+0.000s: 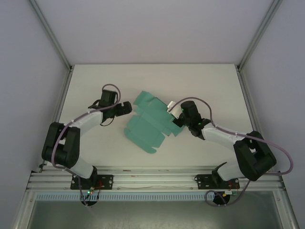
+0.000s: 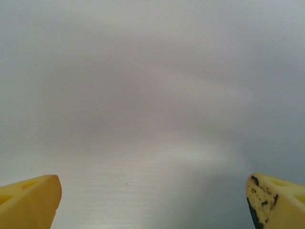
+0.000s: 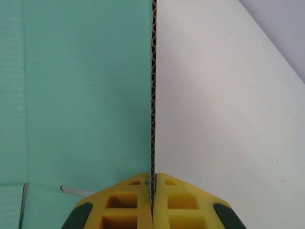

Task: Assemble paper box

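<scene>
Right fingers [image 3: 128, 205] are clamped tight on a flap edge of the paper box [image 3: 86, 95]. In the right wrist view the card shows edge-on and runs straight ahead out of the tips, with its corrugated core visible. The teal face lies on the left of those fingers and bare desk [image 3: 214, 119] on the right, so the pinched flap looks raised on edge rather than flat. That is a judgement from one view.

In the top view the right fingers [image 1: 174, 110] sit on the box's side nearest them. The rest of the paper box [image 1: 147, 126] spreads beyond the tips toward the other arm.

Left fingers [image 1: 126, 108] are spread wide and hold nothing. The box is just beyond their tips, near, with no contact that I can tell. In the left wrist view the left fingers [image 2: 33, 200] frame plain desk [image 2: 152, 95].

The box is an unfolded die-cut sheet, mint-teal, roughly cross-shaped, with creases and side flaps, lying mostly flat mid-desk [image 1: 95, 86] between the two sets of fingers. Its long run seems to cross in front of both, from far to near, slightly slanted.

The right arm is nearer and already has it. The next fold likely needs the left fingers to reach forward to the sheet's edge on their side.
</scene>
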Motion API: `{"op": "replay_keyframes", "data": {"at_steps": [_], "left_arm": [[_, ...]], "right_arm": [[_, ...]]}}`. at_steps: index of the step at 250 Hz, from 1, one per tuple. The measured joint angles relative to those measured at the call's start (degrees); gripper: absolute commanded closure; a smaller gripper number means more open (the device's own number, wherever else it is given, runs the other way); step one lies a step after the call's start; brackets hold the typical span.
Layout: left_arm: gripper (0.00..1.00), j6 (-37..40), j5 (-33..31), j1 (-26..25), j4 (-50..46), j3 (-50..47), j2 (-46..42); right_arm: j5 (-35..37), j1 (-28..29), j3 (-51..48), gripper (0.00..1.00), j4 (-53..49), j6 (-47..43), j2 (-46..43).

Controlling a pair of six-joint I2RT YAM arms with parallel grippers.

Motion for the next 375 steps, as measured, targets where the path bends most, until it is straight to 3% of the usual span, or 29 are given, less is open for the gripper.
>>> {"op": "replay_keyframes", "data": {"at_steps": [33, 92, 165, 229, 375], "left_arm": [[0.06, 1.11, 2.8, 0.13, 1.42, -0.13, 2.47], [0.07, 1.97, 14.32, 0.13, 11.13, -6.27, 1.22], [0.12, 1.2, 24.41, -2.43, 20.44, -6.43, 3.45], [0.5, -2.75, 31.61, -3.23, 27.89, -6.49, 7.74], [0.98, -3.54, 33.88, -3.3, 32.72, -9.07, 8.72]], "right_arm": [[-0.11, -0.07, 0.0, 1.0, -0.09, 0.13, 0.0], [-0.81, -0.39, 0.0, 1.0, -0.11, 0.44, 0.22], [-3.13, -0.5, 1.64, 1.0, -0.13, 0.63, 1.92], [-4.17, -0.48, 1.79, 1.0, -0.11, 0.68, 2.12], [-5.64, -1.14, 1.77, 1.0, -0.11, 1.07, 1.95]]}}
